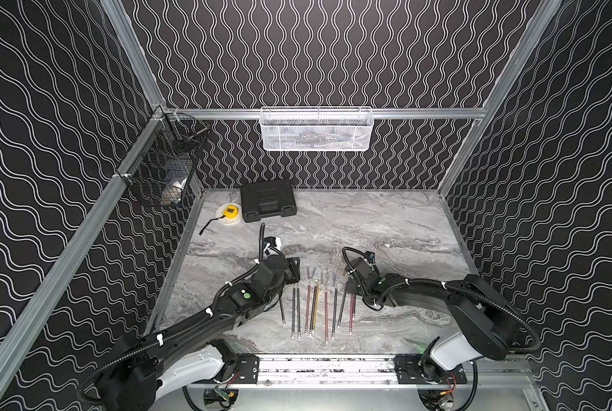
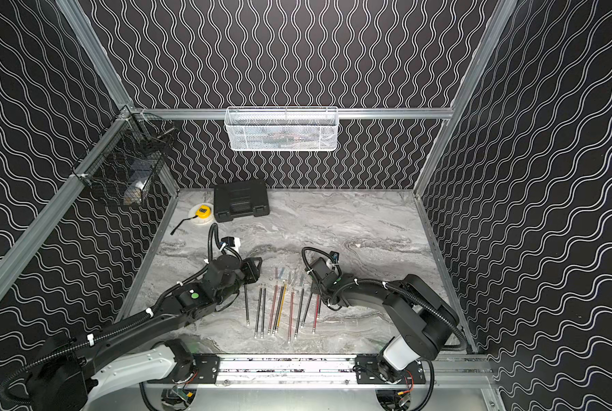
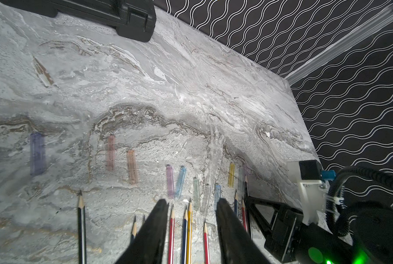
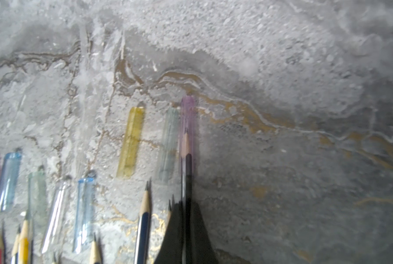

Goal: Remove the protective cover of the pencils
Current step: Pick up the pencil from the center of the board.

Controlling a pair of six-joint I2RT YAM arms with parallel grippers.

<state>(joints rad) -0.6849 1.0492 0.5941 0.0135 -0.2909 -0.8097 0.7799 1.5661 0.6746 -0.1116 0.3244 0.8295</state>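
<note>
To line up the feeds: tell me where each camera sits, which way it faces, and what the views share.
Top views: high behind the arm bases, looking down across the table; left arm and right arm show.
Left wrist: behind the open left gripper, facing pencils and loose covers; right arm shows.
Right wrist: behind the right gripper, shut on a black pencil tipped with a purple cover.
Shared: both wrist views show the yellow cover.

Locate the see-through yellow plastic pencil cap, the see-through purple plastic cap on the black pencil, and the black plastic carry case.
See-through yellow plastic pencil cap (image 4: 130,141): right wrist view, its middle.
See-through purple plastic cap (image 4: 189,122): right wrist view, near its middle.
Black plastic carry case (image 1: 268,200): in a top view, lid centre.
</note>
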